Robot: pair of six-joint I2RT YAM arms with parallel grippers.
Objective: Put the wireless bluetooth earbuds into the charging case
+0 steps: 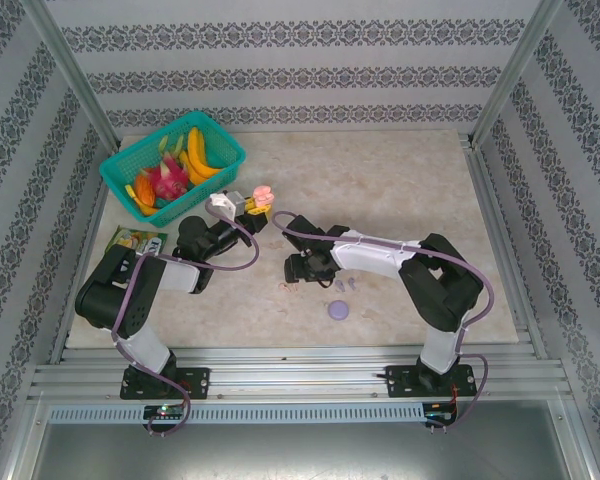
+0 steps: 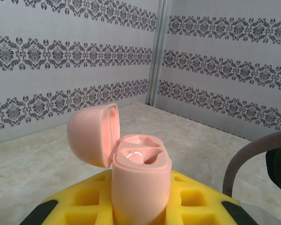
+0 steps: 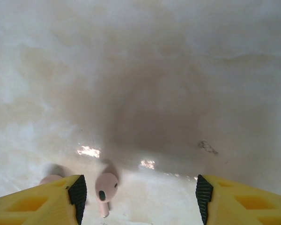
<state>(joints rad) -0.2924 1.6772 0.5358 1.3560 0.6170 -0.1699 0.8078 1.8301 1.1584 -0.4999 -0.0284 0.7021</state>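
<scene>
Your left gripper (image 2: 139, 206) pinching the open pink case (image 2: 141, 176), right gripper (image 3: 140, 194) spread around an earbud (image 3: 105, 188), fruit basket (image 1: 152, 141) far left

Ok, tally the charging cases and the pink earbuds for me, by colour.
Pink charging case: 1
Lilac charging case: 1
Pink earbuds: 2, one partly hidden
Total: 4
</scene>
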